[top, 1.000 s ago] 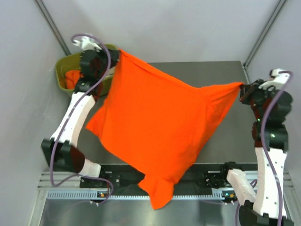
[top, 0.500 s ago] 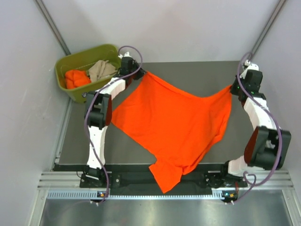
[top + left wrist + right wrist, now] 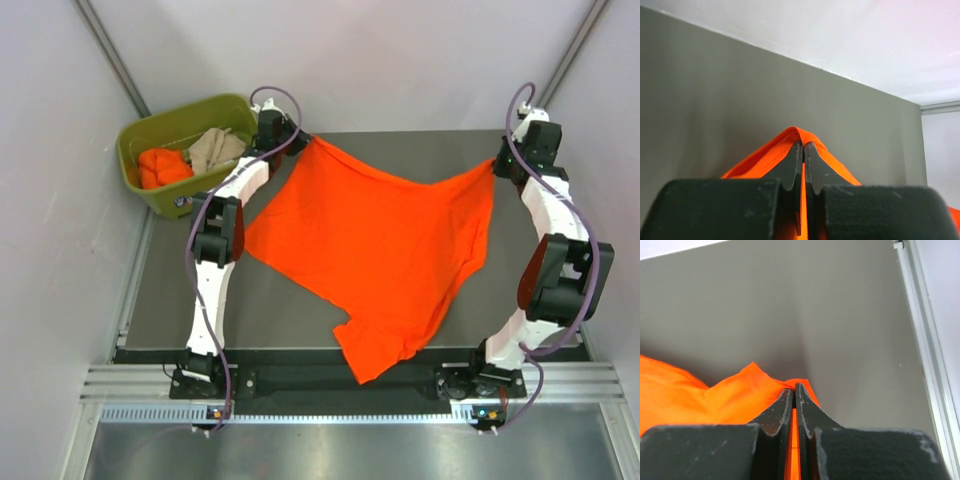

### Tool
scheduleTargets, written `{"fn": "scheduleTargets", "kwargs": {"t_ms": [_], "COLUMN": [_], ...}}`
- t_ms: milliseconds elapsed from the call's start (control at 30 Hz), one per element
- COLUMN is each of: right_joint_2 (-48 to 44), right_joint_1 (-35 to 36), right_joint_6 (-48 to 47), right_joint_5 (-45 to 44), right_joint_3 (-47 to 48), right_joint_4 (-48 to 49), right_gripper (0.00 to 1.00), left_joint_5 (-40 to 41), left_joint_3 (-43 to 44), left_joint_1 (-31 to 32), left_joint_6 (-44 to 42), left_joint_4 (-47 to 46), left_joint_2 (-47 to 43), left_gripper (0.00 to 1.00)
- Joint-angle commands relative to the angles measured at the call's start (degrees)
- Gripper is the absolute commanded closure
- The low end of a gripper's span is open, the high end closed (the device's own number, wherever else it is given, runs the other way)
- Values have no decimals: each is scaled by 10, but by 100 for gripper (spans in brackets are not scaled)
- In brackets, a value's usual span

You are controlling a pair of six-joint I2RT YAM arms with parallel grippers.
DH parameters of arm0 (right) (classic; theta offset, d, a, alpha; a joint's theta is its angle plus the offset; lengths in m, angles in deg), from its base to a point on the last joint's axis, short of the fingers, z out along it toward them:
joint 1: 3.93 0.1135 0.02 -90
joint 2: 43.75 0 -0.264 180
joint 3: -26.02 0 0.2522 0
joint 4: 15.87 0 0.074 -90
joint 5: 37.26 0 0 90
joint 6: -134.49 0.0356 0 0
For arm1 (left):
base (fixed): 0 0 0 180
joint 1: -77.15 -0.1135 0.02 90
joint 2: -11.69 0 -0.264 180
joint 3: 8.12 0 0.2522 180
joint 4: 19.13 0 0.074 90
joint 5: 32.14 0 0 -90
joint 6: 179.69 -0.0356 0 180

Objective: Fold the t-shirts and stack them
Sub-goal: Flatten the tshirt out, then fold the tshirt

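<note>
Overhead, one bright orange t-shirt (image 3: 385, 245) lies spread across the dark grey bench (image 3: 190, 300), stretched between its two far corners.

Left hand (image 3: 803, 148): at the far left of the bench, just beside the olive-green bin (image 3: 180, 112). Its two dark fingers (image 3: 790, 172) are pressed together with a ridge of orange cloth pinched between them, and the fabric peaks just past the tips.

Right hand (image 3: 794, 389): at the far right of the bench, near its side edge. Its fingers are likewise closed flat on a corner of the same shirt, with a thin orange line showing in the slit between them.

The two held corners are lifted off the bench surface.

Between the two grips the far edge of the shirt sags in a shallow curve. From there the cloth widens toward the near side, and its middle rests on the bench in soft creases. One part, seemingly a sleeve, reaches the near edge of the bench, between the two arm bases. The left edge of the shirt runs slantwise from the left hand toward the near side. Both arms are extended away from their bases, one along each side of the shirt.

The bin stands on the far left corner of the bench. Inside it lie two crumpled garments, touching each other: a second orange t-shirt (image 3: 160, 166) on the left and a beige t-shirt (image 3: 215, 148) on the right.
</note>
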Motion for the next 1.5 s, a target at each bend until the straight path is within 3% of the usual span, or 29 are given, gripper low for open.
{"fn": "scheduleTargets", "kwargs": {"t_ms": [0, 367, 633, 767, 933, 1267, 1467], "right_joint_2": [-19, -138, -225, -265, -328, -340, -366], "right_joint_1": [15, 101, 116, 156, 163, 190, 196], "right_joint_6": [-5, 42, 83, 105, 110, 83, 91], "right_joint_5": [13, -48, -7, 2, 7, 81, 38], "right_joint_3": [35, -12, -89, -126, -176, -231, -250], "right_joint_4": [-37, -201, -272, -288, -284, -299, -340], "right_gripper": [100, 100, 100, 100, 100, 100, 100], "left_joint_5": [-16, -80, -113, -111, -122, -121, -83], "left_joint_3": [24, -14, -33, -35, -27, -54, -56], "left_joint_1": [-7, -43, -62, -62, -69, -73, -84], "left_joint_6": [3, -38, -54, -62, -76, -104, -112], "left_joint_4": [7, 146, 201, 222, 236, 181, 165], "left_joint_2": [-1, -35, -62, -75, -72, -83, -100], "left_gripper": [100, 100, 100, 100, 100, 100, 100]}}
